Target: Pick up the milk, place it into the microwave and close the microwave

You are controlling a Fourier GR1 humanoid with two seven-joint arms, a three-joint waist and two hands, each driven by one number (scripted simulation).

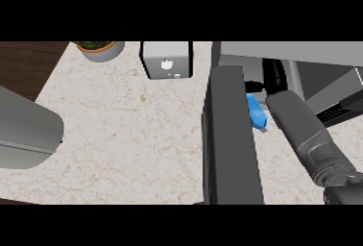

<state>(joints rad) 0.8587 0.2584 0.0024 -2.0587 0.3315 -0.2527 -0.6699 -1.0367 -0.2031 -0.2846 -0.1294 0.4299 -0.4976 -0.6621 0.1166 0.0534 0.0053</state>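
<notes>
While microwave door [230, 139] stands open — blue milk [257, 114] beside it, interior partly visible.

Surface: a pale beige marble-patterned surface [127, 139] fills most of the view, veined in light brown.
Plant pot: a round grey pot [100, 49] with green leaves and brown soil stands at the surface's far edge, cut off by the top of the view.
Box: a silver-grey, black-edged box-shaped appliance [167, 59] with a small emblem on its front face stands just right of the pot, apart from it.
Floor: dark brown wood planks [25, 65] show at the upper left, past the surface's slanted edge.
Grey shape: a large smooth grey rounded form [25, 137] covers the left edge; what it is cannot be told.
</notes>
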